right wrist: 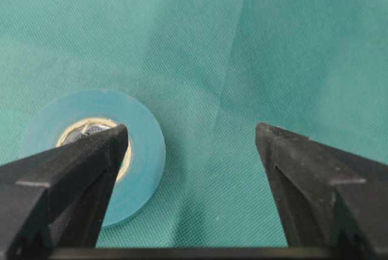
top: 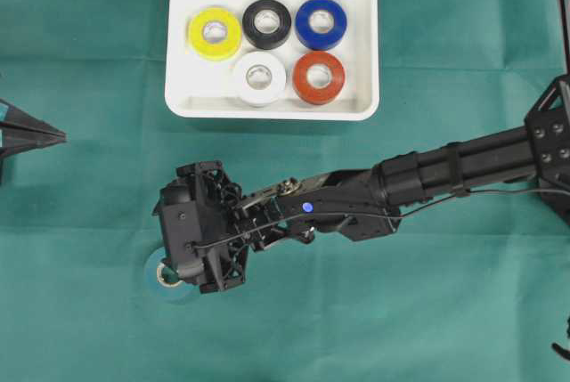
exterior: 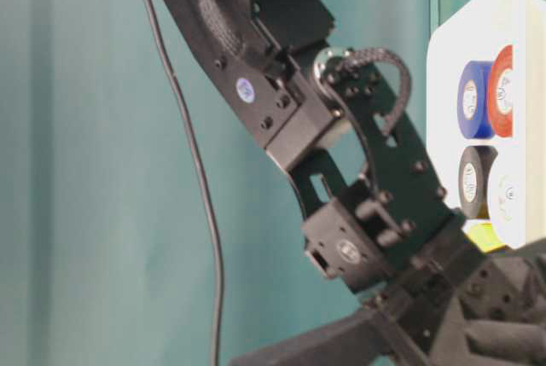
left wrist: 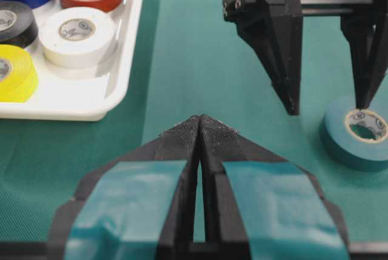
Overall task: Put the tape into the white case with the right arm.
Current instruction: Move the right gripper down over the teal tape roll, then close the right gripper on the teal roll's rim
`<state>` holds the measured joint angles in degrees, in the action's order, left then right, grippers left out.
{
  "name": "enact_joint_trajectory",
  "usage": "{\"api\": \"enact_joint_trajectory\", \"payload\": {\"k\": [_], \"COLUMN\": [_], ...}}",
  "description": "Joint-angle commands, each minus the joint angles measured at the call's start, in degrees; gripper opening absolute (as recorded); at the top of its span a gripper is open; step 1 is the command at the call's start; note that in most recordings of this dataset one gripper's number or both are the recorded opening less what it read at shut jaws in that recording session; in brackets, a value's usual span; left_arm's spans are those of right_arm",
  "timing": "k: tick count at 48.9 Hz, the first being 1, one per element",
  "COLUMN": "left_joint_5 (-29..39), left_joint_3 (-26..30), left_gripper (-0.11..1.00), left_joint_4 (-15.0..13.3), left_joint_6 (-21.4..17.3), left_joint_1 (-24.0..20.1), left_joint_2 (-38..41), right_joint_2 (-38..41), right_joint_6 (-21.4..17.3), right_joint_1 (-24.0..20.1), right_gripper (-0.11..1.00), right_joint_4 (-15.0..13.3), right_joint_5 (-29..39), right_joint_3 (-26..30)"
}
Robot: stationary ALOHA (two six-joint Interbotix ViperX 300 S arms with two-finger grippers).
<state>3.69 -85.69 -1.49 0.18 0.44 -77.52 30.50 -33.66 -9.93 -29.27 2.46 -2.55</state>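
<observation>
A teal roll of tape (right wrist: 142,151) lies flat on the green cloth, apart from the white case (top: 272,113). My right gripper (right wrist: 191,130) stands open, pointing down at it. One finger (left wrist: 364,90) is over the roll's core hole, the other finger (left wrist: 285,84) is outside the roll, and one wall of the ring lies between them. In the overhead view the right arm (top: 427,177) reaches across and its wrist covers part of the tape (top: 153,271). My left gripper (left wrist: 200,120) is shut and empty at the left edge.
The white case holds several rolls: yellow (top: 214,33), black (top: 266,23), blue (top: 321,23), white (top: 259,77) and red (top: 318,77). A black cable (exterior: 192,170) hangs from the right arm. Green cloth covers the table.
</observation>
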Motion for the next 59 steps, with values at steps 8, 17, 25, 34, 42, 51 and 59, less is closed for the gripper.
{"api": "enact_joint_trajectory", "payload": {"k": [8, 17, 25, 34, 42, 51, 59], "left_joint_5": [-0.18, -0.18, -0.18, -0.26, -0.26, -0.26, -0.26], "left_joint_3": [0.62, 0.62, 0.62, 0.62, 0.62, 0.62, 0.62], "left_gripper": [0.01, 0.01, 0.01, 0.01, 0.01, 0.01, 0.01], "left_joint_4": [-0.09, -0.09, -0.09, -0.09, 0.00, -0.09, -0.09], "left_joint_6": [0.00, 0.00, 0.00, 0.00, 0.00, 0.00, 0.00], "left_joint_1": [-0.18, -0.18, -0.18, -0.18, -0.18, -0.18, -0.18], "left_joint_2": [0.44, 0.44, 0.53, 0.44, 0.44, 0.53, 0.44], "right_joint_2": [0.88, 2.55, 3.25, 4.31, 5.01, 5.27, 4.92], "right_joint_6": [-3.08, -3.69, -3.96, -4.04, -4.04, -3.78, -3.60], "right_joint_1": [-1.76, -2.72, -2.81, -2.72, -2.37, -2.29, -2.29], "right_gripper": [0.55, 0.54, 0.54, 0.54, 0.50, 0.38, 0.12], "right_joint_4": [0.26, 0.26, 0.35, 0.35, 0.44, 0.35, 0.35], "right_joint_5": [6.59, 9.76, 10.20, 11.78, 13.97, 14.59, 14.85], "right_joint_3": [4.39, 6.94, 7.73, 8.61, 9.32, 9.76, 9.76]}}
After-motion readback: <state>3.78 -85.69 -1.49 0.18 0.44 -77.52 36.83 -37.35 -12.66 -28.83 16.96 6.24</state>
